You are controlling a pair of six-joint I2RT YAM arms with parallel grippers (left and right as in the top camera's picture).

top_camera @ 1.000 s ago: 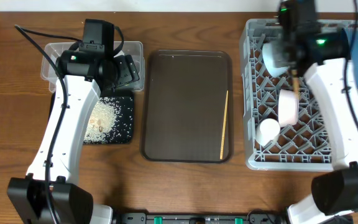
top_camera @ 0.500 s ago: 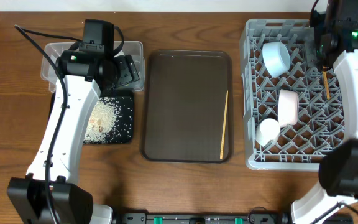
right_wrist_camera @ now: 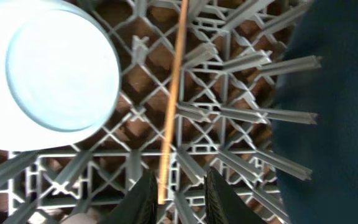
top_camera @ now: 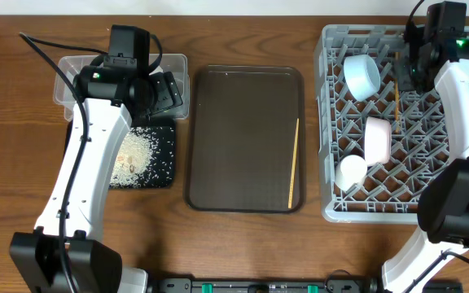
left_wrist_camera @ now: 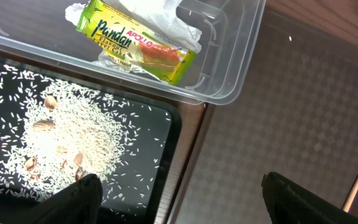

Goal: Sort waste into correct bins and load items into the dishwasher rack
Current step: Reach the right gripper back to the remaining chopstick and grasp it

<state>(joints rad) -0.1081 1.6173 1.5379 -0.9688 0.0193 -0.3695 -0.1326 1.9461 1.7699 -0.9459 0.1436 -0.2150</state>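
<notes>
Overhead, one chopstick (top_camera: 396, 81) lay on the dishwasher rack (top_camera: 326, 122), the second chopstick (top_camera: 293, 163) on the brown tray (top_camera: 234, 122); at left wrist, the left gripper (left_wrist_camera: 188, 199) stood released over the rice (left_wrist_camera: 73, 130); at right wrist, I could not tell if the right gripper (right_wrist_camera: 180, 190) grasped.

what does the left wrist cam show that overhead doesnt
Only left wrist: the wrapper and napkin lying in the tub; overhead, the left arm hides them.
Only overhead: the rack holding the light blue bowl, white bowl, cup and rack chopstick.
Both: the tub, rice on the black tray, the brown tray and the tray chopstick on it.
</notes>
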